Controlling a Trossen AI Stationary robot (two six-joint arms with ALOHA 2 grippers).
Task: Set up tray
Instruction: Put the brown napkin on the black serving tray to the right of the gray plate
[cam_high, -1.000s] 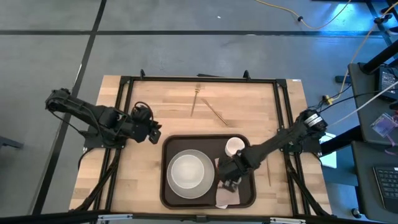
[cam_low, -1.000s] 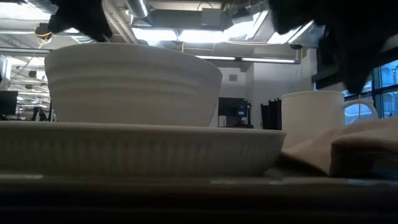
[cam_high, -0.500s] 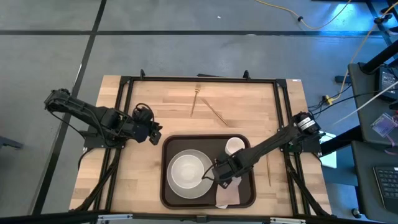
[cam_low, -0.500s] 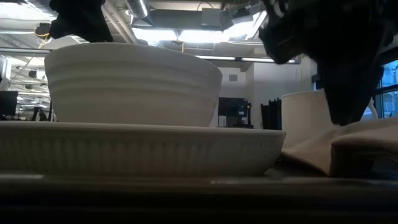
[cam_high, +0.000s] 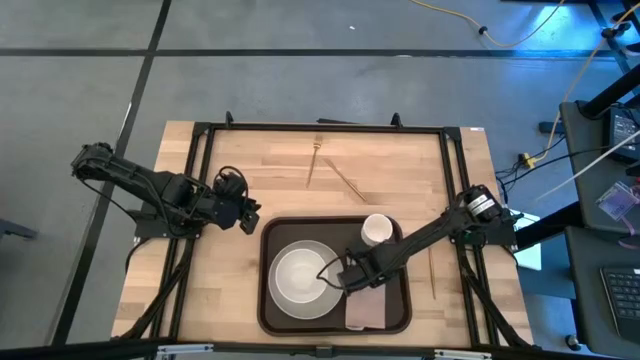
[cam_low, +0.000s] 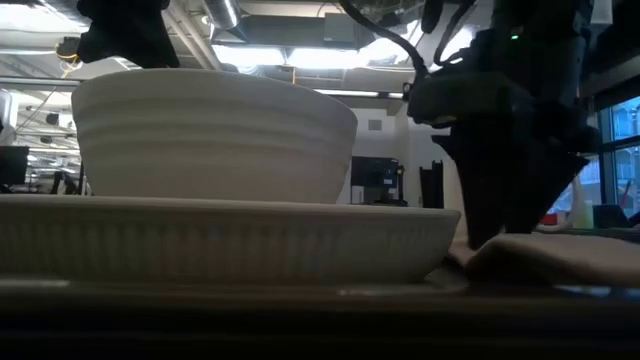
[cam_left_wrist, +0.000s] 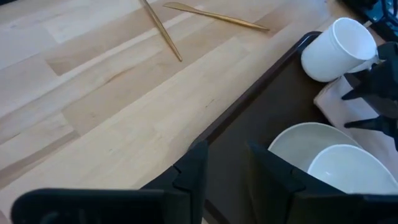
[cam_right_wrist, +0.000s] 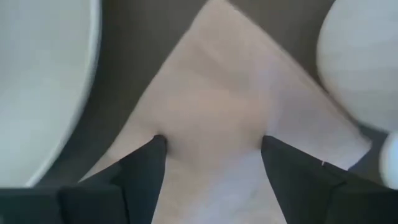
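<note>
The dark brown tray (cam_high: 340, 232) lies at the table's near middle. On it a white plate (cam_high: 303, 300) carries a white bowl (cam_high: 301, 275), a white cup (cam_high: 376, 230) stands at its far right, and a pale beige napkin (cam_high: 366, 312) lies flat at its near right. My right gripper (cam_right_wrist: 214, 146) is open over the napkin's far end (cam_right_wrist: 217, 106), between plate and cup, fingers pointing down. My left gripper (cam_high: 250, 215) hovers open beside the tray's far left corner, nothing between its fingers (cam_left_wrist: 196, 171). My right gripper's spread fingertips (cam_right_wrist: 155, 144) stand at the napkin's far end from above. Whether they touch the cloth or hang just over it, I cannot tell. The napkin lies flat on the tray.
Two thin gold utensils (cam_high: 315, 160) (cam_high: 346, 181) lie on the bare wood beyond the tray, and a third (cam_high: 432, 275) lies to the tray's right. A black frame (cam_high: 320, 127) rims the table.
My right gripper has gone toward the table's far edge, from over the napkin's middle to its far end beside the plate. The napkin, which had a raised fold on its right part, has fallen flat on the tray.
</note>
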